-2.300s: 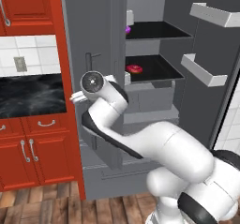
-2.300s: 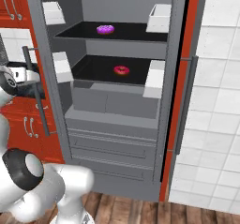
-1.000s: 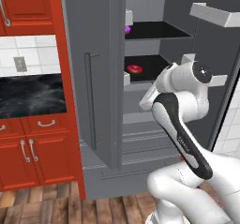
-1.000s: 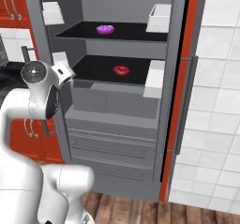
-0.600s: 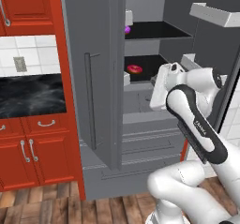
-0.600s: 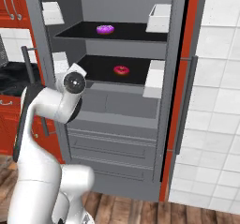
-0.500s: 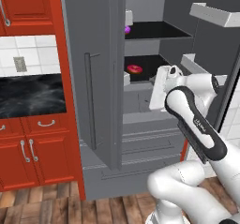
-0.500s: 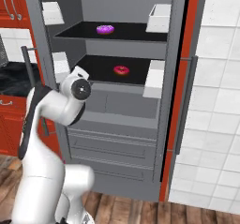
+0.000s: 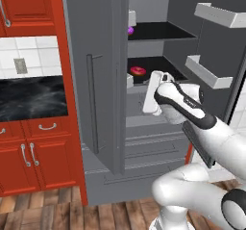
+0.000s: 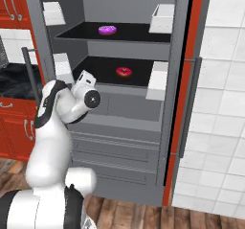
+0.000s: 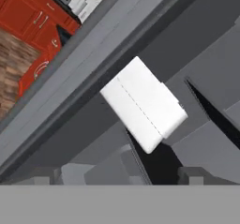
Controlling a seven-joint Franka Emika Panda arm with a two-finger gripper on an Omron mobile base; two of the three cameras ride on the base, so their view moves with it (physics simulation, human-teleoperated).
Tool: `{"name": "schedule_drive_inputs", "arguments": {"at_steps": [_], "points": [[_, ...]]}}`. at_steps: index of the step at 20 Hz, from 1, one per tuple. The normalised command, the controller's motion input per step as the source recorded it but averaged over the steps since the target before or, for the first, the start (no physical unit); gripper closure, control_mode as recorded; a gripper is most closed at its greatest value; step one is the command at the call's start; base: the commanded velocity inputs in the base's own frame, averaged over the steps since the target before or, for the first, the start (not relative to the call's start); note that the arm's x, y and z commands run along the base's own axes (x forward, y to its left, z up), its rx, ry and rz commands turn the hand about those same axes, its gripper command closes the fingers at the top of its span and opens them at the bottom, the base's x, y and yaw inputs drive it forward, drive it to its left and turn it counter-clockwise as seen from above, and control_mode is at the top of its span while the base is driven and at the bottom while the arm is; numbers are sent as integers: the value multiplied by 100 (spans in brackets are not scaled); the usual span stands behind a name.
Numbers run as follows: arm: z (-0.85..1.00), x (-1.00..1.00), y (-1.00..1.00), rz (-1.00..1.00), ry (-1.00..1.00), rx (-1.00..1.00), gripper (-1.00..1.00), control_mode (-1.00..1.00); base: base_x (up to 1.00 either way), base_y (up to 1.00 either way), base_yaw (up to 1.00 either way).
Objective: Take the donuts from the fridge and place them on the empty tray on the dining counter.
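Nearest the cameras, the white arm fills the lower right of the left base view and the lower left of the right base view, reaching up toward the open fridge (image 10: 143,127). Its gripper (image 9: 153,95) sits mid-frame in the left base view, at the front edge of the lower black shelf (image 10: 105,74). The fingers are spread wide and hold nothing; in the hand view they face a white door bin (image 11: 143,105) at frame centre.

Just beyond the fingers, up and to the left in the left base view, lies the red-pink donut (image 9: 138,70) flat on that lower shelf. In the right base view it (image 10: 124,72) sits right of and above the hand, near the shelf's middle. But the coming move likely runs left against the left fridge door, pushing it wider open.

Farthest, the purple donut (image 10: 107,29) rests on the upper shelf, well apart from the hand.
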Motion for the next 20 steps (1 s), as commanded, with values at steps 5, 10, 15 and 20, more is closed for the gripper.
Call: {"name": "schedule_drive_inputs", "arguments": {"at_steps": [5,10,15,20], "points": [[0,89,2,22,0,0,-100,-100,0,0,0],[-4,71,15,22,-1,0,-100,-100,0,0,0],[-9,-1,67,22,-15,-3,-100,-100,0,0,0],[10,-76,85,21,-40,-2,-100,-100,0,0,0]]}}
